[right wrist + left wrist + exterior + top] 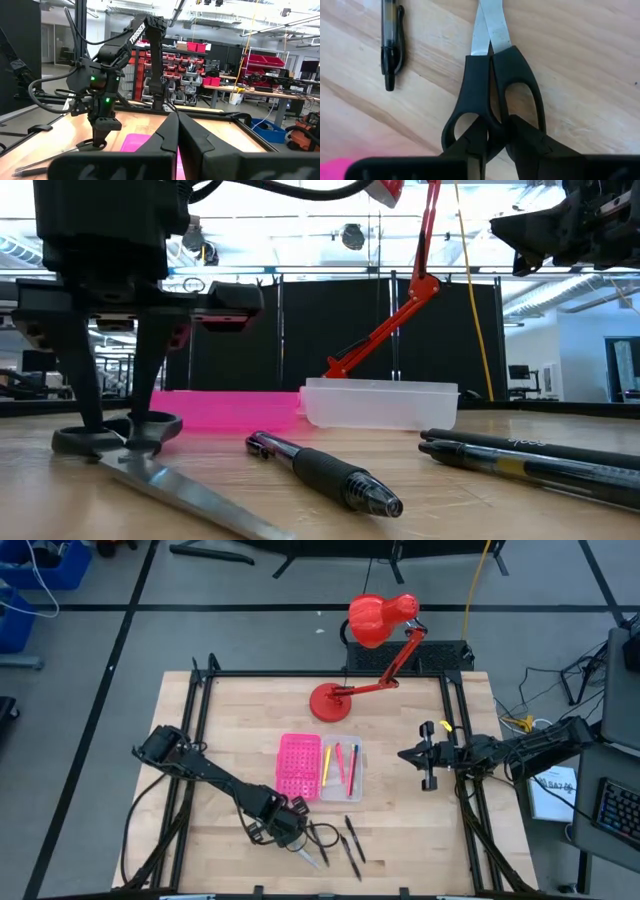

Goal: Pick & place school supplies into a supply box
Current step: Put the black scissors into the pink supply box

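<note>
Black-handled scissors (492,85) with silver blades lie flat on the wooden table near its near edge. My left gripper (497,132) stands over their handles (120,435), pointing down and shut on them. Black pens (350,840) lie on the table just right of the scissors, and one (392,40) shows in the left wrist view. The supply box (320,768) lies open at mid-table, its pink dotted lid (298,767) left of the clear tray (342,772), which holds yellow, red and pink pens. My right gripper (405,755) waits shut, raised at the table's right side. My left gripper comes at the scissors from above, pointing down. One finger (475,145) stands in the small handle loop and the other (522,137) in the large loop. The joined inner bars (495,122) of the handles are pinched between them. The scissors lie flat on the table, blades (190,495) included.
A red desk lamp (372,620) stands with its base (330,700) on the far part of the table, behind the box. A black frame (455,740) runs along the table's sides. Bare wood lies left of the box and between the box and my right gripper.
</note>
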